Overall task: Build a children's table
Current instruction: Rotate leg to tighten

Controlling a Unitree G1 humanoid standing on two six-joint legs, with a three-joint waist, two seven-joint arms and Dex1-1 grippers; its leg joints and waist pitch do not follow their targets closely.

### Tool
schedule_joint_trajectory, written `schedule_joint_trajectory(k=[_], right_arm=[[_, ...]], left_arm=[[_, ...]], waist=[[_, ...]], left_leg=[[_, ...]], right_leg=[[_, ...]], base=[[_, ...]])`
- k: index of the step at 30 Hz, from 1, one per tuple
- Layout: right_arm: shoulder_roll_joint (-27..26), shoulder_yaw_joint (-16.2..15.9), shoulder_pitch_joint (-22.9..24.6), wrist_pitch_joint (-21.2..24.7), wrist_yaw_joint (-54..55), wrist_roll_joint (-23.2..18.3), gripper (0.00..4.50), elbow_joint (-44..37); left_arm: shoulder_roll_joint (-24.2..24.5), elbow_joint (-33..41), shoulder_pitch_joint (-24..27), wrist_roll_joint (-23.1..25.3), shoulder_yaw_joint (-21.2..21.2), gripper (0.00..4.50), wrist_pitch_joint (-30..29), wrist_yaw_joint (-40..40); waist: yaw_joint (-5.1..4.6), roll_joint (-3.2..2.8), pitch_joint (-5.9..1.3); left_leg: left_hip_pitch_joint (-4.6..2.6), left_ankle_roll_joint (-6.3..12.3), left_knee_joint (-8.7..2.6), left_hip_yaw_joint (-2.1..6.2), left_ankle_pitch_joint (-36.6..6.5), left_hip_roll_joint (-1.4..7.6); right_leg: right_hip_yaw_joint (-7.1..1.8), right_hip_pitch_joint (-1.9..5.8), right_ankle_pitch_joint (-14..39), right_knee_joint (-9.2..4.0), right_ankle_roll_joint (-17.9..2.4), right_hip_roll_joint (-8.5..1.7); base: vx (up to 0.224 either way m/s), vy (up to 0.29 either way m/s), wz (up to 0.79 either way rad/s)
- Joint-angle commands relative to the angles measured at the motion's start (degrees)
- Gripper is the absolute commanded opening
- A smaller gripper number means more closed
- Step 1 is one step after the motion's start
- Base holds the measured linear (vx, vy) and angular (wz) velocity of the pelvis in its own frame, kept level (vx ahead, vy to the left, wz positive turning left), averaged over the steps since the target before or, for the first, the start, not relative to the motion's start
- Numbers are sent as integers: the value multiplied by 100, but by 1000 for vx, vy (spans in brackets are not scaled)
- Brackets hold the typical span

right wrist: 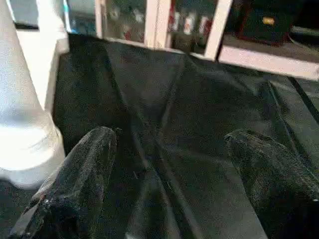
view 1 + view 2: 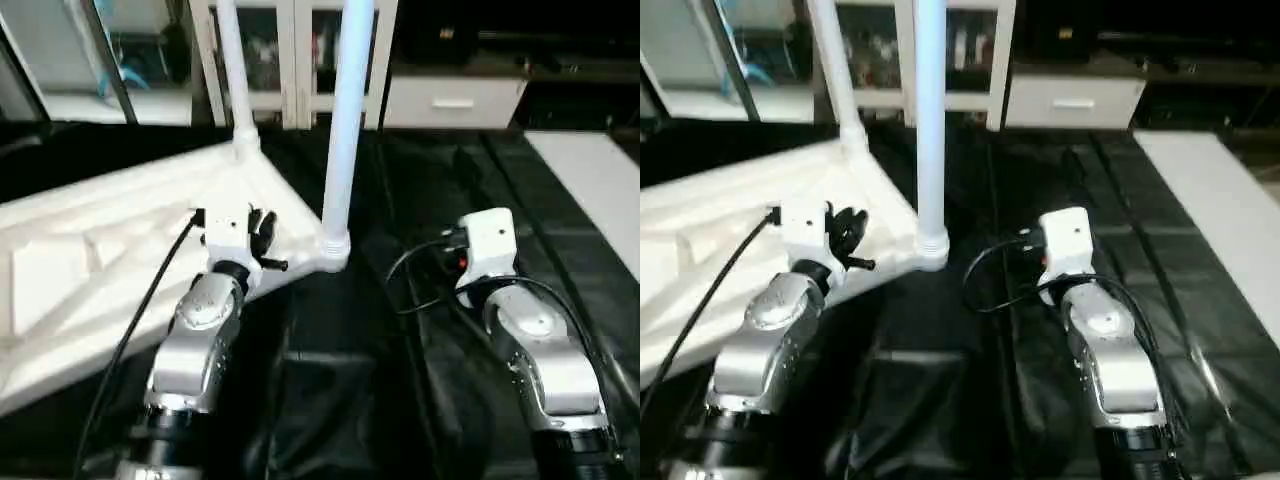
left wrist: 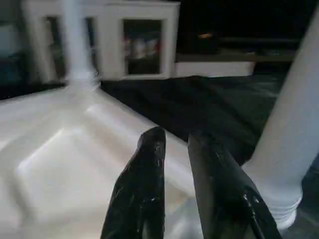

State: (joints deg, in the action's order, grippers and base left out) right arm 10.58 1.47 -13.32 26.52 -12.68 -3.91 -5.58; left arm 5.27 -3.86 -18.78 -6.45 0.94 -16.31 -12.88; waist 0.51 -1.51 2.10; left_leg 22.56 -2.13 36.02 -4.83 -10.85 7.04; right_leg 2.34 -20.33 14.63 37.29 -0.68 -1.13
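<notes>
Two legs [image 2: 345,130] seated upright in tabletop [image 2: 100,250] sockets on black table. Left gripper [image 3: 174,169] nearly closed above tabletop, empty; right gripper [image 1: 169,179] wide apart beside near leg. Next: fetch third leg.

Home-like room: white glass-door cabinets [image 2: 290,60], black-covered worktable [image 2: 450,200].

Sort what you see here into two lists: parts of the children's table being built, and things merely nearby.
Job:
- white ribbed plastic square tabletop
- near white tapered tube leg, upright in a corner socket
- far white tube leg, upright in another socket

Lying about:
- black cloth cover
- white glass-door cabinet
- flat white board
</notes>
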Motion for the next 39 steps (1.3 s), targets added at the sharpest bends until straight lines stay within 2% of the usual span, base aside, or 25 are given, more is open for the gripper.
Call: schedule_joint_trajectory(k=[1, 2, 3, 4, 5, 6, 7, 8, 11, 14, 15, 16, 20, 23, 25, 26, 27, 30, 31, 32, 33, 34, 35, 38, 39], right_arm=[[13, 0, -15, 24, -60, -91, 386, -73], [13, 0, -15, 24, -60, -91, 386, -73], [149, 120, -51, 86, -205, -222, 386, -42], [205, 161, -70, 117, -256, -263, 386, -14], [263, 207, -80, 131, -316, -310, 386, 27], [357, 227, -104, 136, -406, -328, 386, 91], [488, 244, -122, 147, -596, -370, 386, 178], [508, 246, -125, 152, -629, -380, 386, 190], [724, 193, -151, 250, -1010, -473, 386, 216], [1150, -95, -127, 407, -1706, -574, 386, 83], [1230, -160, -99, 420, -1837, -616, 386, 33], [1295, -219, -73, 414, -1935, -646, 386, -12], [1532, -374, -11, 362, -2339, -730, 386, -121], [1565, -387, -49, 378, -2485, -736, 386, -92], [1538, -490, -110, 418, -2515, -747, 386, -92], [1523, -537, -111, 416, -2530, -750, 386, -113], [1510, -584, -102, 459, -2580, -817, 386, -166], [1510, -630, -92, 471, -2627, -872, 386, -186], [1508, -630, -92, 467, -2631, -878, 386, -179], [1511, -658, -69, 431, -2642, -853, 386, -160], [1527, -683, -26, 385, -2660, -792, 386, -169], [1538, -689, -6, 368, -2668, -762, 386, -184], [1538, -689, -6, 368, -2668, -762, 386, -184], [1568, -595, 64, 395, -2611, -797, 386, -307], [1584, -601, 101, 378, -2575, -787, 386, -311]], left_arm=[[47, -132, 133, -346, 136, 117, -168, -711], [47, -132, 133, -346, 136, 117, -168, -711], [104, -211, 98, -791, 308, 127, -575, -1544], [128, -278, 57, -877, 383, 137, -736, -1762], [138, -383, 2, -907, 472, 145, -861, -1927], [166, -567, -113, -838, 612, 157, -1012, -2066], [196, -910, -307, -675, 826, 157, -1073, -2194], [197, -968, -339, -647, 854, 173, -1066, -2212], [167, -1752, -781, -293, 951, 194, -767, -2236], [231, -2879, -1475, 122, 896, 217, -174, -1979], [272, -3046, -1581, 151, 892, 229, -92, -1936], [324, -3172, -1672, 169, 893, 235, 5, -1906], [448, -3575, -2057, 72, 752, 246, 179, -1880], [514, -3956, -2323, 108, 671, 246, 306, -1867], [578, -4405, -2515, 172, 564, 246, 489, -1935], [605, -4489, -2537, 190, 547, 246, 526, -1924], [613, -4633, -2585, 137, 476, 246, 508, -1938], [578, -4873, -2636, 60, 454, 246, 450, -2045], [567, -4904, -2641, 48, 450, 246, 442, -2055], [520, -5034, -2655, -7, 410, 246, 449, -2099], [439, -5246, -2708, -50, 357, 246, 495, -2171], [403, -5350, -2744, -53, 339, 246, 537, -2205], [403, -5350, -2744, -53, 339, 246, 537, -2205], [306, -5748, -2908, 175, 457, 246, 839, -2229], [274, -5905, -2974, 251, 475, 246, 933, -2238]], waist=[[-14, -45, -308], [-6, -66, -408], [-1, -39, -455], [67, -39, -433], [86, 23, -392], [174, 49, -314], [189, 136, -299], [209, 115, -247], [168, 155, -215], [141, 112, -228], [134, 117, -217], [137, 68, -218], [100, 149, -237], [127, 149, -231], [156, 190, -244], [161, 177, -252], [160, 232, -254], [217, 142, -290], [209, 149, -283], [234, 55, -285], [230, 118, -273], [250, 36, -260], [244, 64, -262], [278, -96, -261], [271, -112, -260]], left_leg=[[-12, 680, -301, 143, 2340, 510], [-166, 735, -234, 217, 2573, 631], [-274, 888, -200, 238, 2709, 680], [-196, 908, -220, 136, 2419, 591], [-146, 880, -261, 60, 2009, 556], [-119, 679, -358, -92, 386, 531], [-154, 615, -388, -143, -62, 546], [-202, 450, -441, -218, -774, 548], [-207, 238, -519, -291, -1227, 597], [-215, 13, -580, -269, -1643, 619], [-215, 4, -585, -276, -1703, 616], [-204, -54, -595, -249, -1815, 628], [-106, 23, -612, -226, -1698, 621], [-164, 92, -563, -265, -1712, 614], [-155, 173, -554, -281, -1511, 610], [-151, 187, -552, -284, -1433, 614], [-135, 261, -559, -289, -1265, 629], [-157, 374, -541, -292, -969, 649], [-150, 400, -551, -300, -949, 654], [-167, 371, -549, -293, -1018, 656], [-176, 340, -558, -313, -1192, 651], [-210, 241, -578, -318, -1408, 653], [-200, 205, -583, -312, -1469, 655], [-228, 61, -611, -292, -1727, 657], [-228, 6, -613, -286, -1842, 650]], right_leg=[[-131, 205, -2221, -161, -919, -411], [-161, 145, -2334, -93, -913, -448], [-230, 89, -2290, -136, -970, -582], [-252, 113, -2218, -199, -1096, -633], [-270, 129, -2084, -248, -1160, -660], [-297, 154, -1283, -375, -1366, -723], [-302, 153, -967, -432, -1414, -732], [-307, 143, -162, -511, -1418, -754], [-303, 117, 622, -594, -1250, -732], [-293, 104, 1055, -615, -971, -766], [-295, 88, 1112, -638, -956, -775], [-294, 93, 1202, -644, -931, -798], [-259, 122, 1140, -645, -927, -820], [-284, 36, 1312, -698, -1056, -838], [-281, 39, 1114, -675, -1123, -830], [-283, 48, 988, -660, -1152, -833], [-275, 58, 725, -639, -1212, -825], [-265, 57, 148, -567, -1376, -837], [-259, 49, -53, -559, -1440, -822], [-260, 38, -88, -548, -1472, -827], [-265, 40, -26, -573, -1494, -820], [-267, 19, 84, -608, -1491, -817], [-266, 38, 89, -595, -1501, -815], [-268, 34, 139, -619, -1446, -824], [-271, 57, 123, -618, -1450, -836]], base=[[101, 71, -7], [101, 71, -7], [48, 68, -3], [13, 68, -1], [13, 68, -1], [-18, 51, 4], [0, 0, 0], [0, 0, 0], [-65, 27, 8], [-63, 32, -1], [-55, 26, -4], [0, 0, 0], [0, 0, 0], [0, 0, 0], [0, 0, 0], [0, 0, 0], [0, 0, 0], [0, 0, 0], [0, 0, 0], [0, 0, 0], [0, 0, 0], [0, 0, 0], [0, 0, 0], [0, 0, 0], [0, 0, 0]])
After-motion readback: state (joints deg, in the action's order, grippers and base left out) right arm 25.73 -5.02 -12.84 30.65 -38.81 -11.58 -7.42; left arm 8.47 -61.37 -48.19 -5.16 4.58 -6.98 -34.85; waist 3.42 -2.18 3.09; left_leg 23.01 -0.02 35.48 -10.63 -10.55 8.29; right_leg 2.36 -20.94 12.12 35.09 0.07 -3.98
